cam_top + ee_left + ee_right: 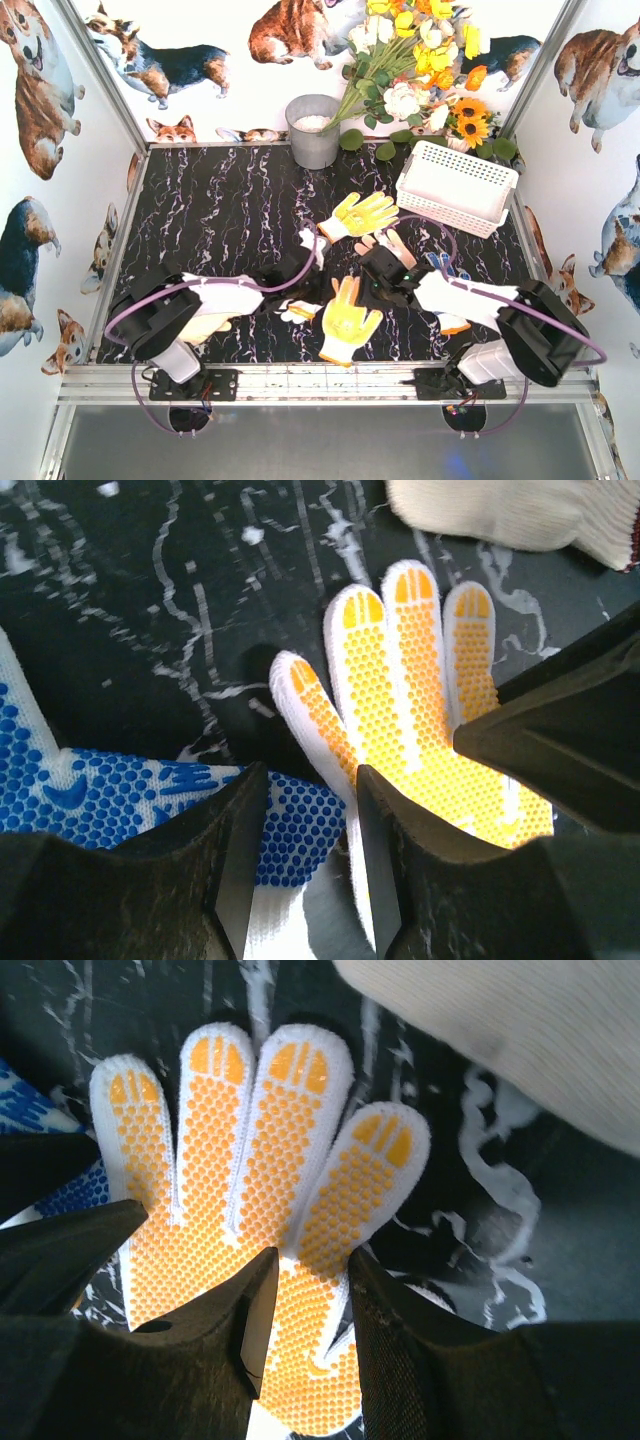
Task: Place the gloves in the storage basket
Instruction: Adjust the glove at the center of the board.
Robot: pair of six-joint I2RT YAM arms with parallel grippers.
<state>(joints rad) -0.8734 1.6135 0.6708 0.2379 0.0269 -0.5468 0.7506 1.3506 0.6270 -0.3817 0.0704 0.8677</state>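
The white storage basket (458,187) sits at the table's 2 o'clock corner. A grey bucket (313,130) stands at 12 o'clock, and a bunch of flowers (415,60) leans between the two. The gloves all lie out on the black marble table (220,220), outside the basket.

A far yellow-dotted glove (360,214) lies just past centre toward the basket. A near yellow-dotted glove (348,322) lies at 6 o'clock, its fingers pointing to 12. A tan glove (388,243) sits between them. A blue-dotted glove (443,264) shows at 4 o'clock beside the right arm, and a cream glove (205,327) lies under the left arm at 8 o'clock.

Both arms reach in toward the middle. The left gripper (303,263) hangs low on the 9 o'clock side of the glove cluster, and the right gripper (380,278) on its 3 o'clock side.

From the left wrist, its fingers (240,860) stand narrow, with blue-dotted and white fabric in the gap. A yellow-dotted glove (420,700) lies flat just ahead, and a white knit glove (510,515) is at 1 o'clock. From the right wrist, the fingers (240,1340) are narrow too, over a yellow-dotted palm (250,1160). I cannot tell whether either gripper pinches anything
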